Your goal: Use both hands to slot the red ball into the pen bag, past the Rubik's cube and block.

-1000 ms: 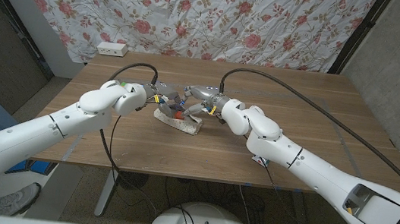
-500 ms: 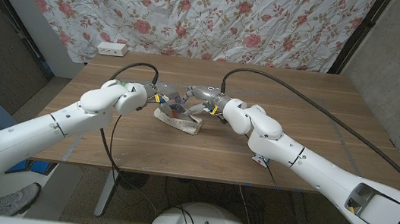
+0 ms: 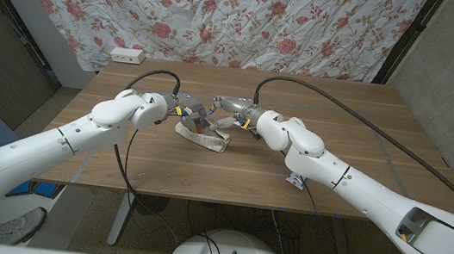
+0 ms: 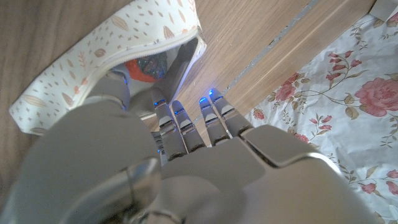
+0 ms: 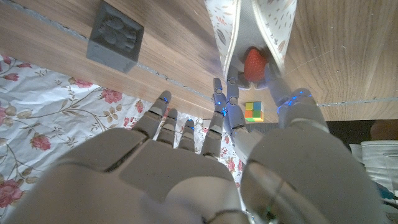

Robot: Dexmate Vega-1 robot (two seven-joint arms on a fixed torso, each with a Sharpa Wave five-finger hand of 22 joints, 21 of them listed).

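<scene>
The white leaf-print pen bag (image 3: 206, 137) lies at mid table with its mouth toward the hands. My left hand (image 3: 175, 110) grips the rim of the pen bag (image 4: 118, 37) and holds the mouth apart. The red ball (image 5: 253, 62) sits in the mouth, between the walls of the pen bag (image 5: 281, 25). My right hand (image 3: 227, 110) reaches in from the other side, and its thumb and one finger stand open by the ball while the rest spread. The red ball (image 4: 138, 68) also shows deep in the opening. A Rubik's cube (image 5: 252, 111) and a grey block (image 5: 115, 38) stand close by on the table.
A white power strip (image 3: 126, 54) lies at the table's far left corner, in front of a floral curtain (image 3: 249, 17). Black cables (image 3: 318, 95) arc over the table behind both arms. Bare wood (image 3: 204, 172) stretches from the bag to the near edge.
The right hand has drawn up and back a little from the bag's mouth. The red ball shows less in the head view now. The left hand has kept its hold.
</scene>
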